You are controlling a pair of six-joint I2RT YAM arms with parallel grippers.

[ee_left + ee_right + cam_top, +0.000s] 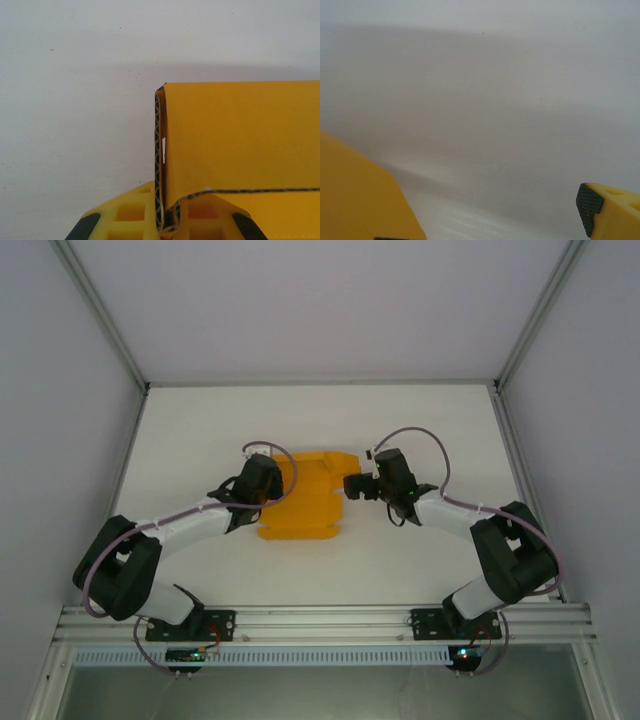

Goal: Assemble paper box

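The paper box [305, 496] is an orange-yellow card sheet lying mostly flat in the middle of the white table, with its left flap raised. My left gripper [268, 486] is at that left edge. In the left wrist view its yellow fingers [131, 214] are shut on the folded card edge [161, 150], and the box panel [240, 140] spreads to the right. My right gripper [352, 486] hovers at the sheet's right edge, open. In the right wrist view its right fingertip [600, 205] stands far from a yellow shape at lower left, with bare table between.
The white table [200, 440] is boxed in by pale walls and an aluminium frame post [100, 320] on each side. The arm bases sit on a rail [320, 620] at the near edge. Free table surface lies behind and to both sides of the sheet.
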